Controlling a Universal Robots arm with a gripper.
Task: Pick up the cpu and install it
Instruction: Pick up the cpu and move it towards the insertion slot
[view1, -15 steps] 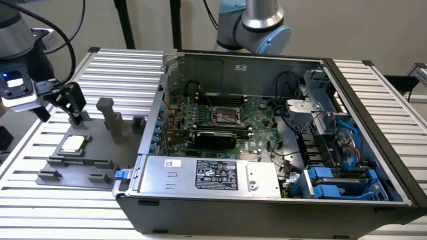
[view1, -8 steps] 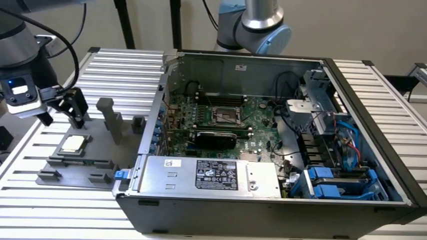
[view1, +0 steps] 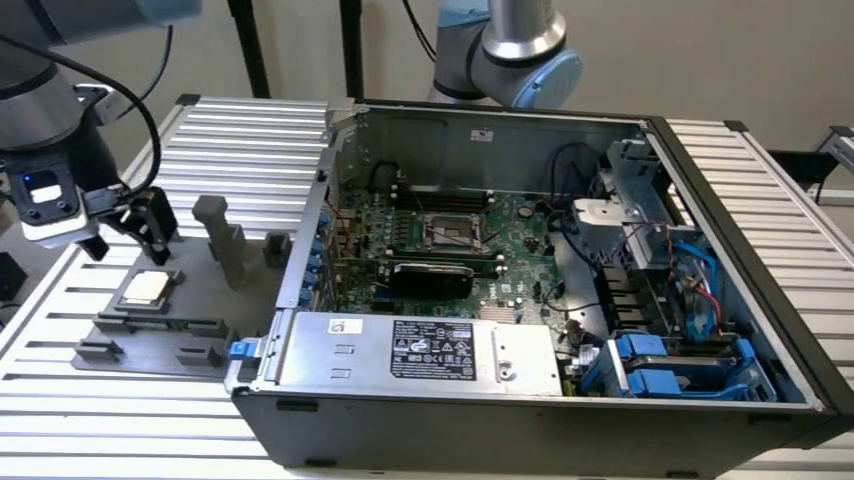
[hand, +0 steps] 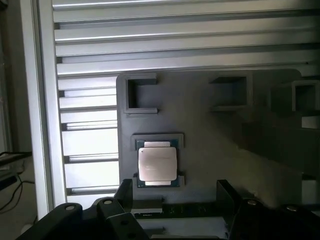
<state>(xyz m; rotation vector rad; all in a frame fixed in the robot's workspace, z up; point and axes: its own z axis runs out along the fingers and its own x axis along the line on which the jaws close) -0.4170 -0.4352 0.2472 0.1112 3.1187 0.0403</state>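
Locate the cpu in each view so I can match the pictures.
Exterior view: the cpu lies on the grey fixture plate at the exterior view's left, outside the computer case, beneath the open gripper.
Wrist view: the cpu sits in its recess on that plate, near the gripper's fingers.
Shared landmark: the grey fixture plate.

cpu (view1: 146, 287) (hand: 157, 165): small silver-grey square chip, lying flat, apparently seated in grey tray's shallow recess.
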